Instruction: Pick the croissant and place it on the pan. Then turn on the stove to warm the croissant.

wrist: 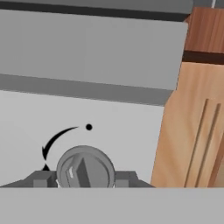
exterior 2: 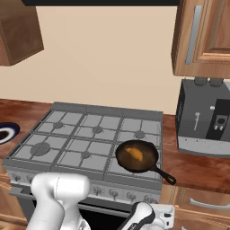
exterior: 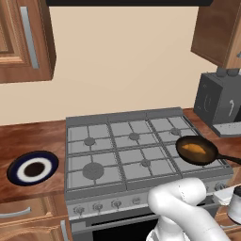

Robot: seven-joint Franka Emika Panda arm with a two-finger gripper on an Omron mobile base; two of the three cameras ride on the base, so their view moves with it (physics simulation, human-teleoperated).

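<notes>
Hand view: the gripper sits at a round grey knob on the stove's front panel, one finger on each side of it. The fingertips are cut off at the bottom, so whether they clamp the knob I cannot tell. Beside the knob a black curved arrow and a dot are printed; no writing is readable.

Left base view: the croissant lies in the pan on the stove's front right burner. The pan's handle runs off the picture's right edge.
</notes>
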